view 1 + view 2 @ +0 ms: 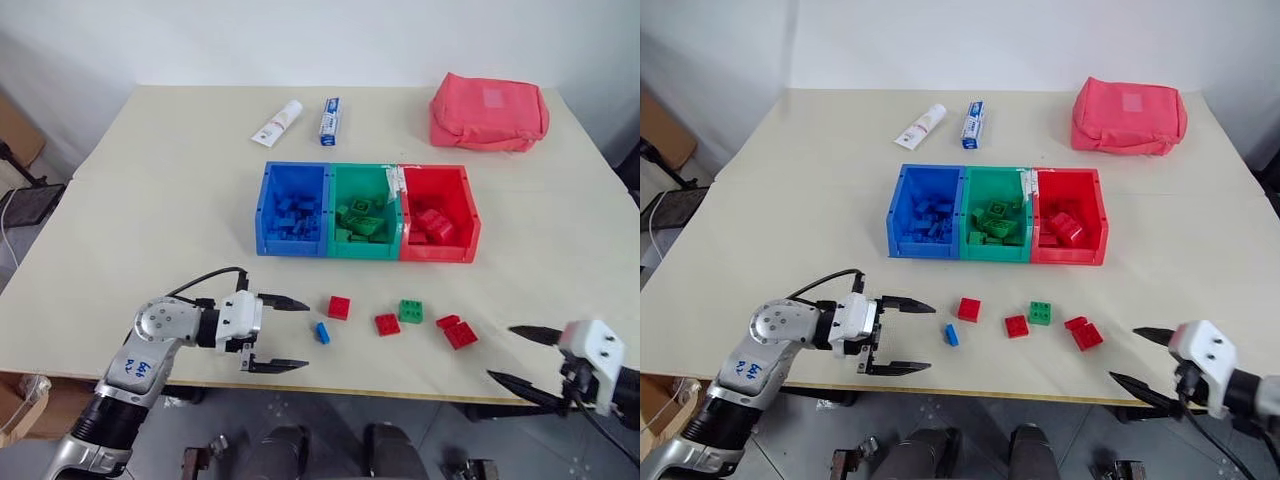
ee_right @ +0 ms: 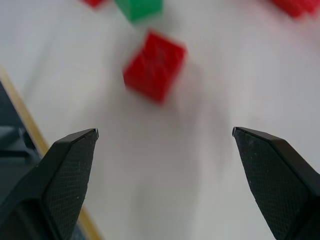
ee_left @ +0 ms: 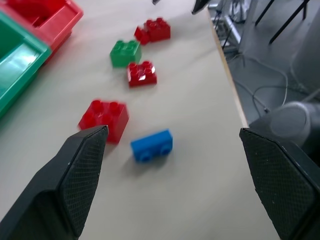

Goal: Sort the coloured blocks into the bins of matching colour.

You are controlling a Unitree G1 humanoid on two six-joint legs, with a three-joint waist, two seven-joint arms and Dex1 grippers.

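Note:
Three joined bins stand mid-table: blue (image 1: pixel 292 246), green (image 1: pixel 362 249) and red (image 1: pixel 436 252), each holding blocks of its own colour. Loose blocks lie in front of them: a red one (image 1: pixel 339 307), a small blue one (image 1: pixel 322 332), another red (image 1: pixel 387 324), a green one (image 1: pixel 411 311) and a red pair (image 1: pixel 458 331). My left gripper (image 1: pixel 300 335) is open and empty, pointing right, with the blue block (image 3: pixel 152 145) just beyond its fingertips. At the table's front right edge my right gripper (image 1: pixel 502 354) is open and empty, aimed at the red pair (image 2: pixel 154 65).
A white toothpaste tube (image 1: pixel 277 123) and a blue-and-white box (image 1: pixel 331 120) lie at the back of the table. A pink-red fabric pouch (image 1: pixel 488 111) sits at the back right. The table's front edge (image 1: pixel 400 392) runs just in front of the loose blocks.

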